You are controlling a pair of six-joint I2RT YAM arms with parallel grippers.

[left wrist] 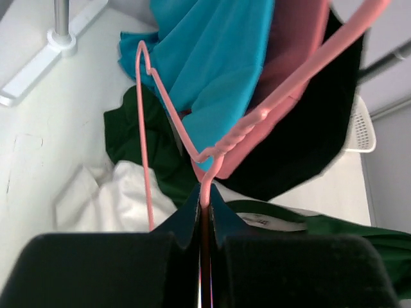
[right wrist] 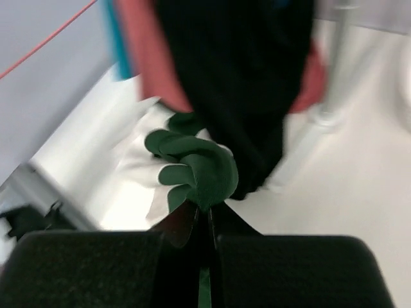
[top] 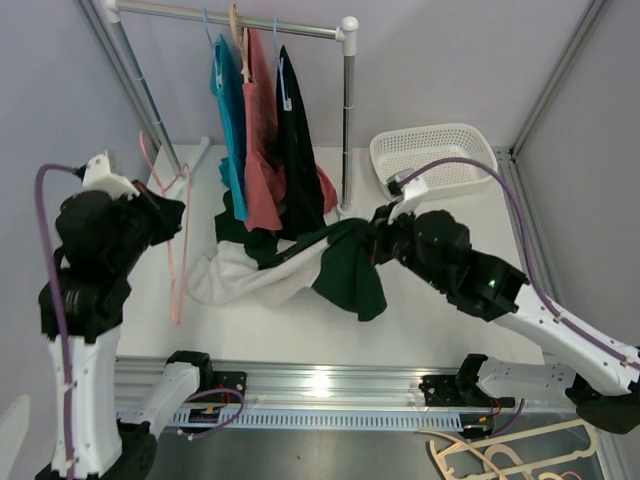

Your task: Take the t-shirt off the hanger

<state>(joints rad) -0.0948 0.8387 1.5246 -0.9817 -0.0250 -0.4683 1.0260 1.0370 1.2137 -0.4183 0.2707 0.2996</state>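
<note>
Left pincer (left wrist: 204, 200) clamps the twisted neck of a pink wire hanger (left wrist: 244, 128), held at the left side of the white table (top: 440, 315). Right pincer (right wrist: 207, 215) pinches a bunched dark green t-shirt (right wrist: 199, 168), apart from the hanger, trailing over crumpled white cloth (top: 225, 272) below a metal clothes rail (top: 220, 17).

1. I log this as a lab test cell: plain grey panels (top: 450, 70) enclose a white table (top: 420, 335).
2. I note an aluminium rail (top: 330, 385) along the near edge, and a metal garment rack (top: 347, 120) standing on the table.
</note>
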